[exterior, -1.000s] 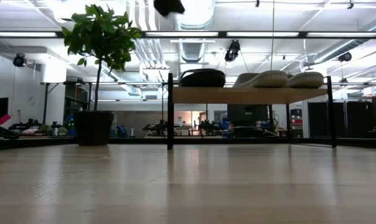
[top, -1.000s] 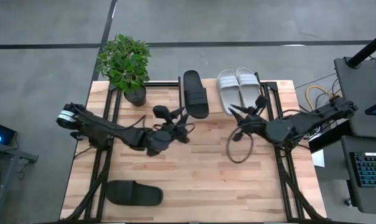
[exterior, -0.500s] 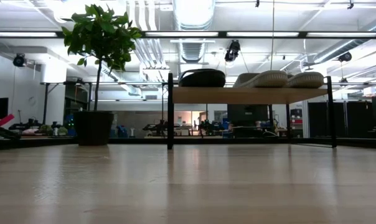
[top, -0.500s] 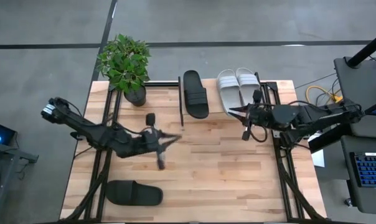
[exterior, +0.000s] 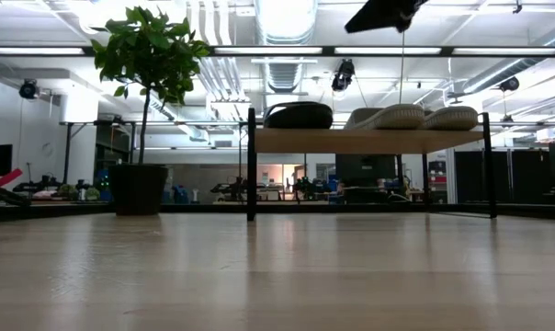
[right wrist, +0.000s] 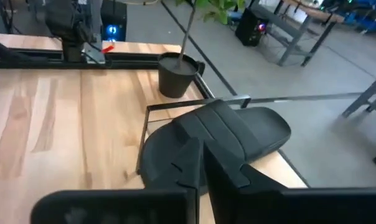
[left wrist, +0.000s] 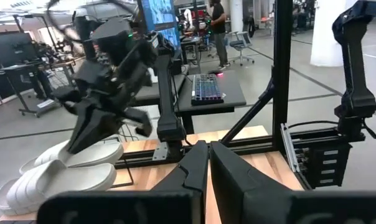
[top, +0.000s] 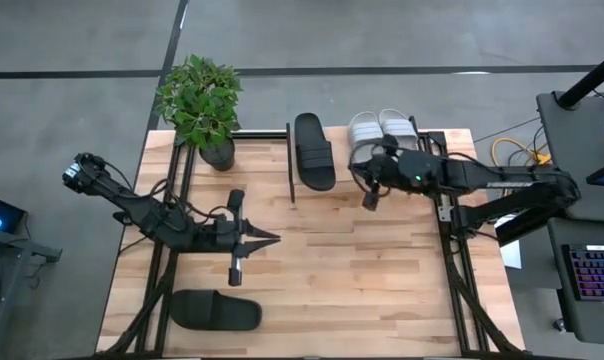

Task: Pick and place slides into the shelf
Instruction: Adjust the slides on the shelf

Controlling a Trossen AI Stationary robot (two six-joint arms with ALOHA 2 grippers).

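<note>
Shelf: the shelf (top: 367,150) sits at the 12 o'clock edge of the tabletop (top: 322,270), with one black slide (top: 314,150) and the grey-white pair (top: 367,132) on its plank
Left to place: the second black slide (top: 214,311) lies flat at about 7 o'clock on the tabletop, well apart from both arms
Left fingers: the left gripper (top: 266,237) hangs over the middle-left of the tabletop, fingers pressed together, holding nothing
Right fingers: the right gripper (top: 363,176) is up by the shelf, just at the near ends of the grey-white pair, fingers pressed together and empty
Step in hand, as I judge it: the right arm is working at the slides on the shelf, and the left arm is waiting
Fetching the last slide well: spread the fingers first, come down over the wide strap from above, pinch the strap across its width, lift clear before swinging toward 12 o'clock
Free slot: the only gap on the plank is the narrow one between the black slide and the grey-white pair
</note>
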